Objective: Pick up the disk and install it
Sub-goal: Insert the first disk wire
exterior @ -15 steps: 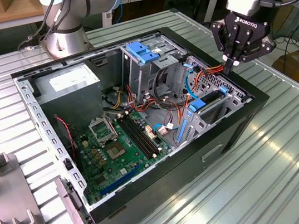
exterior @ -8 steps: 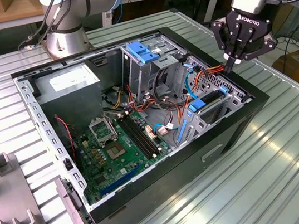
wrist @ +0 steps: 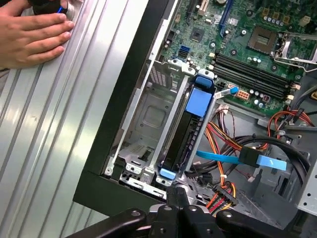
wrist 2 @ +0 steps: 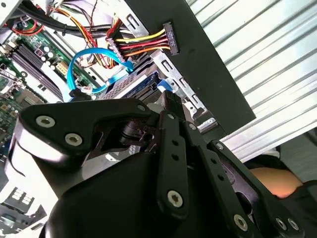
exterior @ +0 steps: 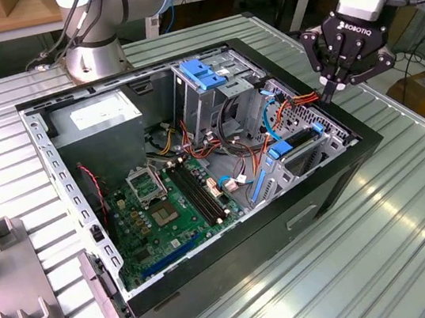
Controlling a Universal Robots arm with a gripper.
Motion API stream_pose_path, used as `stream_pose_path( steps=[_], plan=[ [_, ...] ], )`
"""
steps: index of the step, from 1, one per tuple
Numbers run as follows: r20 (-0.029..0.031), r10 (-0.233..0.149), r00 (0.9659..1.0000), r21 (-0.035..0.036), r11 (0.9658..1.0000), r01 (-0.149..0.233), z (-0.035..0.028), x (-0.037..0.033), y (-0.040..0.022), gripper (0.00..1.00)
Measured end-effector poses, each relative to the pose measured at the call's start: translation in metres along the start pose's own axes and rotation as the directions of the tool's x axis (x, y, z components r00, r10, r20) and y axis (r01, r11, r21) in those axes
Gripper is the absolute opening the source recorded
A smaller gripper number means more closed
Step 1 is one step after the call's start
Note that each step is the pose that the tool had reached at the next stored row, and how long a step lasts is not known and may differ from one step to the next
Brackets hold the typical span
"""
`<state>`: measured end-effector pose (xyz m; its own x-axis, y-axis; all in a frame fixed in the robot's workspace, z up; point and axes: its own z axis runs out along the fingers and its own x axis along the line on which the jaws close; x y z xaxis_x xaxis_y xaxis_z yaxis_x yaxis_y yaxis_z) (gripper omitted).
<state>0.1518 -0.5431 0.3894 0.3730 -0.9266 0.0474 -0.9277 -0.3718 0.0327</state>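
The disk (exterior: 299,139) stands on edge in the drive cage at the side of the open computer case (exterior: 337,188) that lies to the exterior view's right. In the first wrist view the disk (wrist: 185,136) shows a dark side and a light-blue bracket with a blue tab on top. My black gripper (exterior: 330,95) hangs just above the case rim beside that cage, apart from the disk. Its fingertips (wrist: 178,194) are pressed together with nothing between them, close to the bracket's blue end clip (wrist: 167,173). In the second wrist view my gripper (wrist 2: 171,106) points at the same bay.
A loose blue data cable (wrist: 237,158) and a coloured power lead (wrist: 223,199) lie beside the disk. The motherboard (exterior: 164,206), grey power supply (exterior: 98,116) and blue-handled cage (exterior: 203,72) sit in the case. A person's hand (wrist: 34,34) rests on the slatted table. A grey fixture (exterior: 12,293) stands at the exterior view's left.
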Motion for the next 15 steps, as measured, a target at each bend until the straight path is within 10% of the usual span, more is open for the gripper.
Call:
stream_pose_path(
  steps=[7,11,15],
  plan=[
    [-0.0046,-0.129,0.9916,0.0059,0.9916,0.129,0.0001,0.0006,-0.0020,0.11],
    [-0.0101,-0.258,0.9661,0.0111,0.9660,0.258,0.0002,0.0006,-0.0021,0.11],
    [-0.0119,-0.278,0.9604,0.0113,0.9603,0.279,0.0001,0.0004,-0.0025,0.11]
  ],
)
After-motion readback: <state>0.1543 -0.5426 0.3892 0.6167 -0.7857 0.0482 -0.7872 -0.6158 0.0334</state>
